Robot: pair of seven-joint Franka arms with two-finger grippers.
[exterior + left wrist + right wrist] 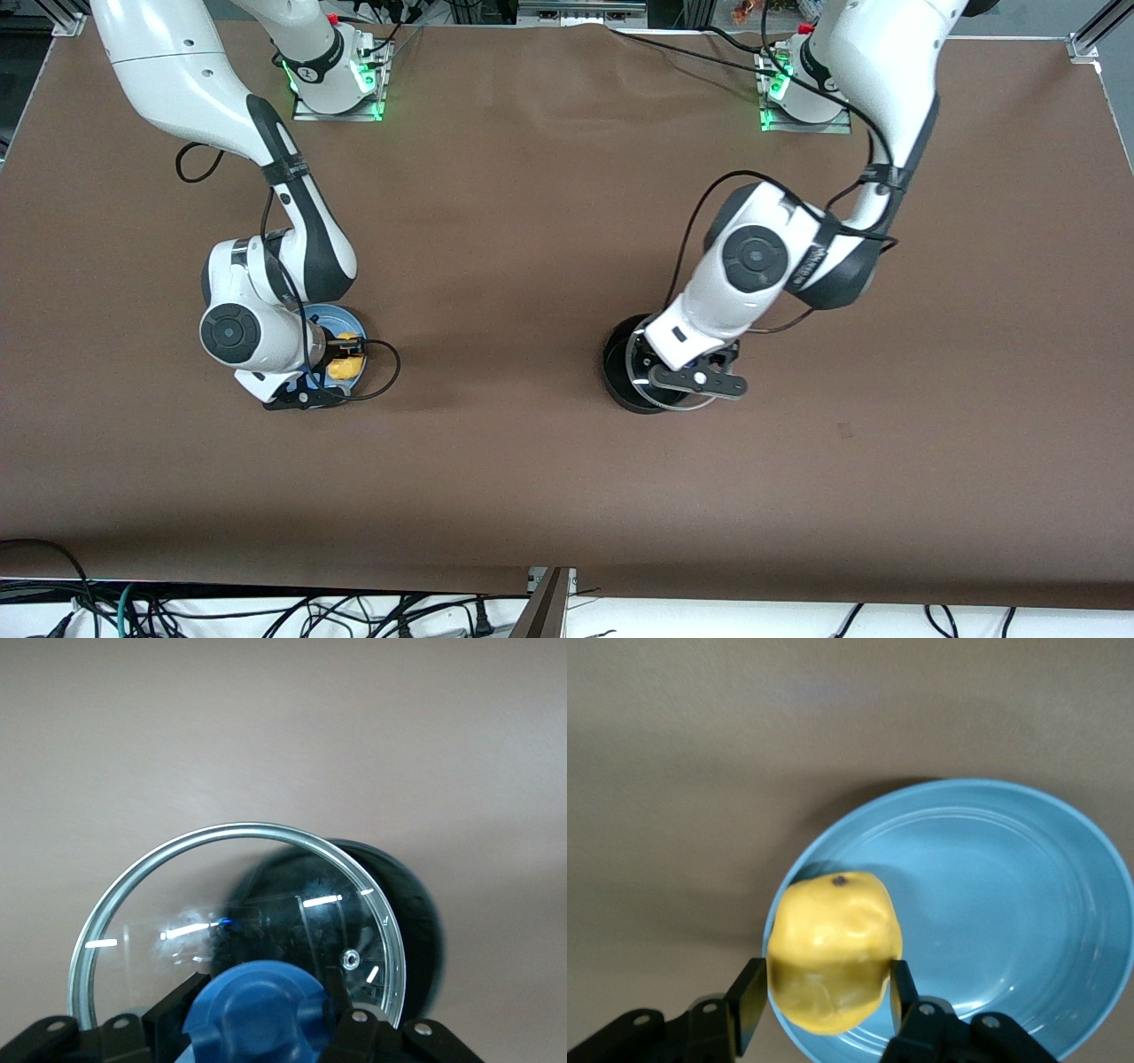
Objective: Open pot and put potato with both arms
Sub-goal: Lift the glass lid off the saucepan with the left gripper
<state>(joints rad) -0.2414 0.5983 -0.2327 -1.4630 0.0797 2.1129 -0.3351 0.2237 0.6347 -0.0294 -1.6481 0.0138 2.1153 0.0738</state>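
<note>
Glass lid [239, 921] pinched by its blue knob [257, 1010] in my left gripper [261, 1005] over the pot [633, 372], I should lift straight while my right gripper [824, 997] squeezes the potato [833, 952] above the plate [992, 904].

A high front camera faces both arms' bases across the brown table [549, 221]. Each wrist camera looks down, close, past its own fingers; the small black round pot [620, 377] [416, 912], perhaps blurred, appears in the front and left wrist views.
</note>
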